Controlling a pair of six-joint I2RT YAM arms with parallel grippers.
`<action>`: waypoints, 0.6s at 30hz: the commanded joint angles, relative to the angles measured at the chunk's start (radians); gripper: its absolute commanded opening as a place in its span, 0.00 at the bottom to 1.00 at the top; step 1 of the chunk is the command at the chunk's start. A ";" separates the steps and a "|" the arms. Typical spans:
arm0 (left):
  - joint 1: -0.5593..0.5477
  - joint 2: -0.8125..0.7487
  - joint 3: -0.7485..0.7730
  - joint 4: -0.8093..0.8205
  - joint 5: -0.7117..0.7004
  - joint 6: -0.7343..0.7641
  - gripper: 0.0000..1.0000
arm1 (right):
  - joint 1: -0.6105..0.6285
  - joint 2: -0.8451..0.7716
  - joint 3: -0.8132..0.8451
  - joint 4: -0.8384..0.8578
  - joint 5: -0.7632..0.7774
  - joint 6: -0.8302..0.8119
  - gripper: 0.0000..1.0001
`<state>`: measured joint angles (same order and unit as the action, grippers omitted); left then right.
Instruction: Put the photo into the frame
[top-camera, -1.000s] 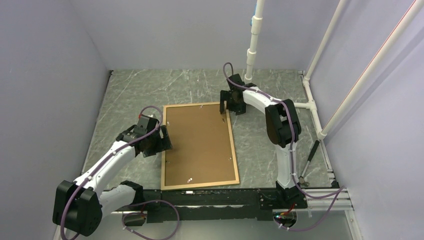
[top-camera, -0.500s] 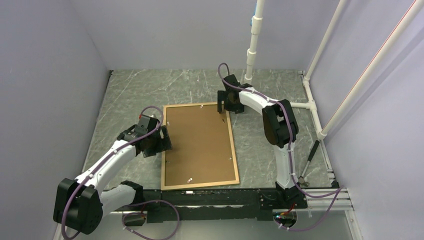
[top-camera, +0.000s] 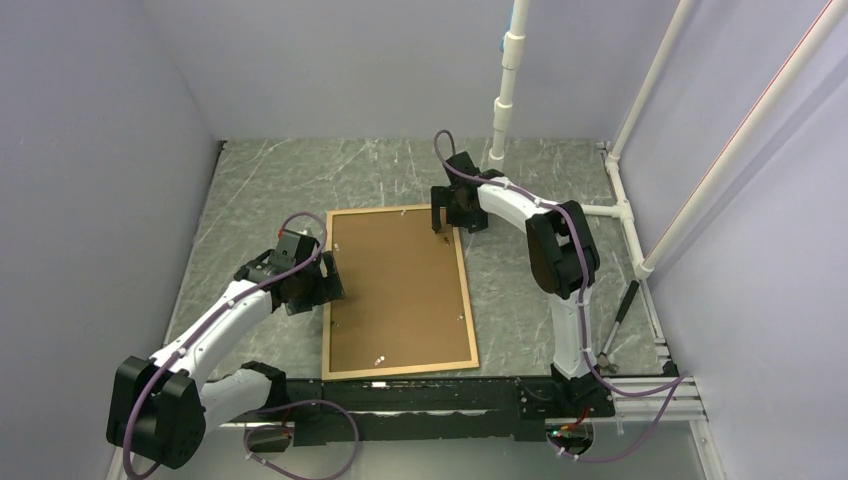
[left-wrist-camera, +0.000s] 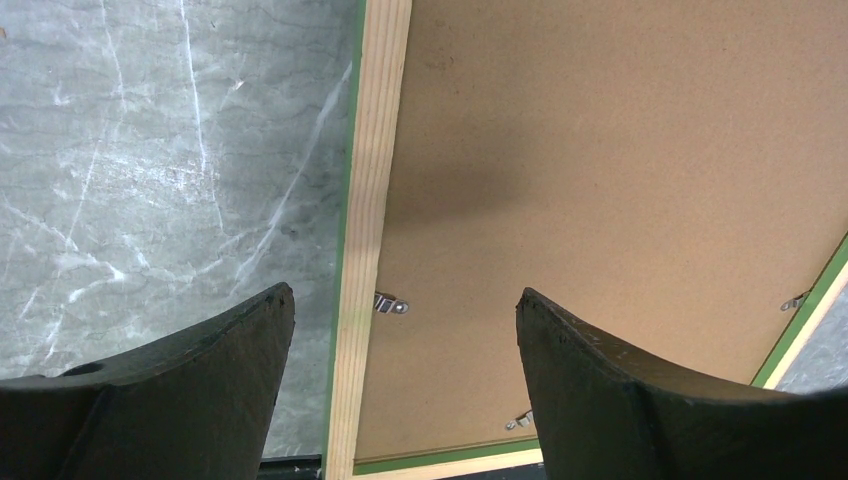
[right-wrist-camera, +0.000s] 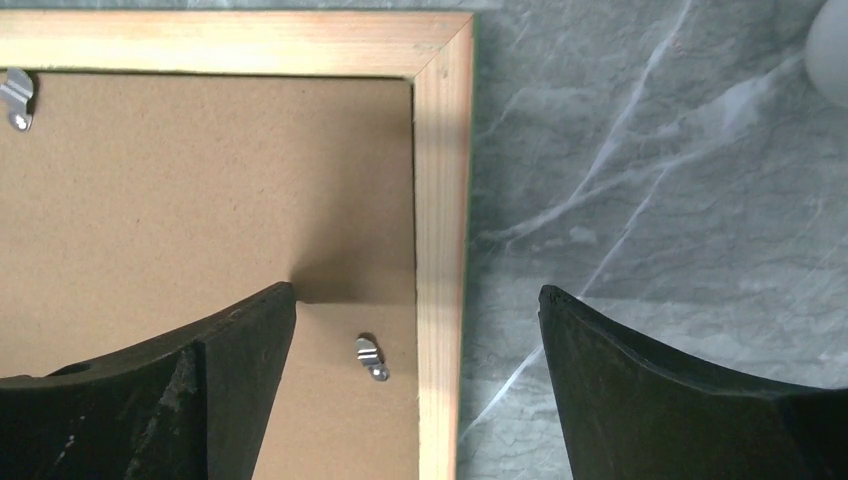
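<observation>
The frame (top-camera: 400, 369) lies flat on the marble table, light wood face up, green showing at its edges. The brown backing board (top-camera: 398, 285) fills it, with small metal clips at the rails. The photo is hidden. My left gripper (top-camera: 328, 283) is open and empty, straddling the frame's left rail (left-wrist-camera: 370, 200) just above it, near a clip (left-wrist-camera: 392, 304). My right gripper (top-camera: 440, 218) is open and empty over the far right corner, astride the right rail (right-wrist-camera: 442, 200), with a clip (right-wrist-camera: 371, 357) between its fingers.
A white pipe post (top-camera: 505, 90) stands just behind the right gripper. White pipes (top-camera: 625, 210) run along the right side of the table. A dark rod-like tool (top-camera: 620, 315) lies at the right edge. Walls close in on three sides.
My right gripper has shifted a little to the left, onto the frame's far right corner. The left arm and the frame have not moved.
</observation>
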<state>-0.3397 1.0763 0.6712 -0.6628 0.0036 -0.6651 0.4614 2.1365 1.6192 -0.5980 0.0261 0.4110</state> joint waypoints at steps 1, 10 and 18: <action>0.006 -0.001 -0.008 0.016 -0.001 0.015 0.85 | 0.037 -0.075 0.042 -0.053 0.010 -0.017 0.93; 0.005 0.014 -0.030 0.031 -0.070 -0.035 0.84 | 0.120 0.068 0.327 -0.150 0.099 -0.044 0.95; 0.005 0.019 -0.103 0.107 -0.172 -0.161 0.64 | 0.133 0.166 0.465 -0.142 0.091 -0.032 0.97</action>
<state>-0.3397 1.0908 0.5861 -0.6170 -0.0845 -0.7486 0.5968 2.2490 2.0056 -0.7116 0.0917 0.3847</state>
